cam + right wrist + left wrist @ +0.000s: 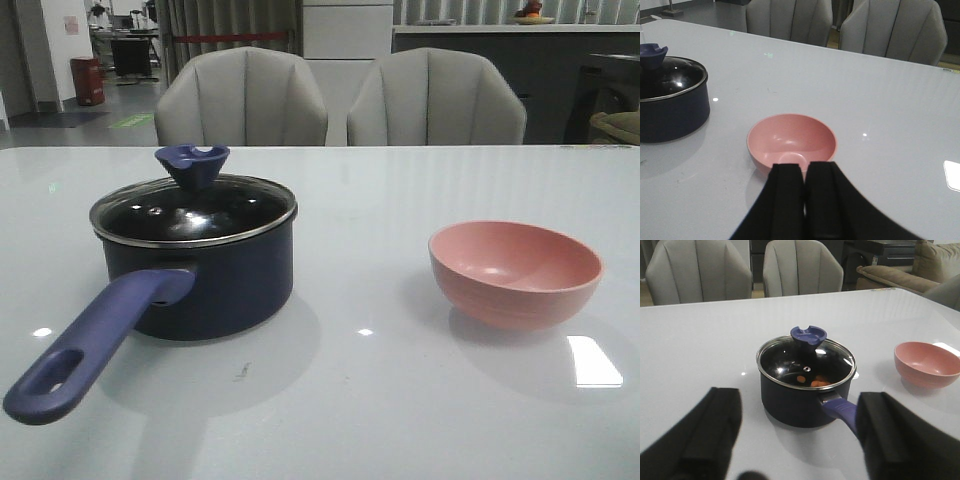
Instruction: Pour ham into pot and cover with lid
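The dark navy pot (pixel 210 280) stands on the white table at the left, its purple-blue handle (pixel 95 340) pointing toward me. The glass lid (pixel 195 208) with its purple-blue knob (pixel 192 165) sits on the pot. Orange-pink ham pieces (pixel 812 381) show through the lid in the left wrist view. My left gripper (pixel 797 432) is open and empty, held back from the pot (pixel 800 390), its handle (pixel 840 410) running beside one finger. My right gripper (pixel 804 167) is shut and empty, just short of the empty pink bowl (pixel 791 141). Neither gripper shows in the front view.
The pink bowl (pixel 515 272) stands at the right of the table, a good gap from the pot. Two grey chairs (pixel 240 98) stand behind the table's far edge. The pot also shows in the right wrist view (pixel 670 107).
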Action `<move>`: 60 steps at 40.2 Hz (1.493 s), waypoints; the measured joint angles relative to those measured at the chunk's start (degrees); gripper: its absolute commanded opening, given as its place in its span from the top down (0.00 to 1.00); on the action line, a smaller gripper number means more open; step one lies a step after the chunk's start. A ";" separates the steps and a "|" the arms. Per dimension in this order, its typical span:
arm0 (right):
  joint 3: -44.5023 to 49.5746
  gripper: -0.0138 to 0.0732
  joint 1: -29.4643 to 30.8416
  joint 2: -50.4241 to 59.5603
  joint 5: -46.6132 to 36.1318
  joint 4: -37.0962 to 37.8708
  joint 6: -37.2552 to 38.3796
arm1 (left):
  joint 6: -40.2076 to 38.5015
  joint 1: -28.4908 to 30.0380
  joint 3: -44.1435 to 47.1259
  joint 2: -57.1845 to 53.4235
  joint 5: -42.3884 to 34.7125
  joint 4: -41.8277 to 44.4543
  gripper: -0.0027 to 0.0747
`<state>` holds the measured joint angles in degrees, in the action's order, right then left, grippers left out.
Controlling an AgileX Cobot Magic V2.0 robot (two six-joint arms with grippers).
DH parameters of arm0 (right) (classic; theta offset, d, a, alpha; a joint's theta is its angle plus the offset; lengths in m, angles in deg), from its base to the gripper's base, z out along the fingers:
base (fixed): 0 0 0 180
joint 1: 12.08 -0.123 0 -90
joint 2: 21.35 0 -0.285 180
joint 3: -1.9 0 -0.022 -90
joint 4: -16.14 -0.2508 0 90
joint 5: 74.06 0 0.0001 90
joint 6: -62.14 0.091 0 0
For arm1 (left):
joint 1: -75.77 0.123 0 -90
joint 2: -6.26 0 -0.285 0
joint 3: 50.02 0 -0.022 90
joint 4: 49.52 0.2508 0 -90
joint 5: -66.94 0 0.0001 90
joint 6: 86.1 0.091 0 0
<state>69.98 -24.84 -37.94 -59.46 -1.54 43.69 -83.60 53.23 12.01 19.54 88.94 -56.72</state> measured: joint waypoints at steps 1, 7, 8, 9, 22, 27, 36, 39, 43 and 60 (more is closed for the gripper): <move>0.00 0.66 0.00 0.00 0.00 0.00 0.00 | 0.00 0.00 0.05 0.00 -0.66 -0.10 0.73; 0.00 0.66 0.00 0.00 0.00 0.00 0.00 | 0.00 0.00 0.15 -0.07 -2.27 -0.13 0.80; 0.00 0.66 0.00 0.00 0.00 0.00 0.00 | 0.00 0.00 0.15 -0.07 -2.27 -0.13 0.80; 0.00 0.66 0.00 0.00 0.00 0.00 0.00 | 0.00 0.00 0.15 -0.07 -2.27 -0.13 0.80; 0.00 0.66 0.00 0.00 0.00 0.00 0.00 | 0.00 0.00 0.15 -0.07 -2.41 -0.13 0.80; 0.00 0.66 0.00 0.00 0.00 0.00 0.00 | 0.00 0.00 0.15 -0.07 -2.56 -0.13 0.80; 0.00 0.66 0.00 0.00 0.00 0.00 0.00 | 0.00 3.40 6.42 -0.26 -12.76 1.78 0.80; 0.00 0.66 0.00 0.00 0.00 0.00 0.00 | 0.00 7.16 11.22 -0.35 -18.76 1.92 0.80; 0.00 0.66 0.00 0.00 0.00 0.00 0.00 | 0.00 11.75 15.49 -0.74 -24.82 1.92 0.80; 0.00 0.66 0.00 0.00 0.00 -0.05 0.00 | 0.00 20.58 15.49 -4.54 -24.25 2.47 0.80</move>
<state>69.98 -24.84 -37.94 -59.46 -1.59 43.69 -83.60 73.82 27.51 15.00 64.69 -54.25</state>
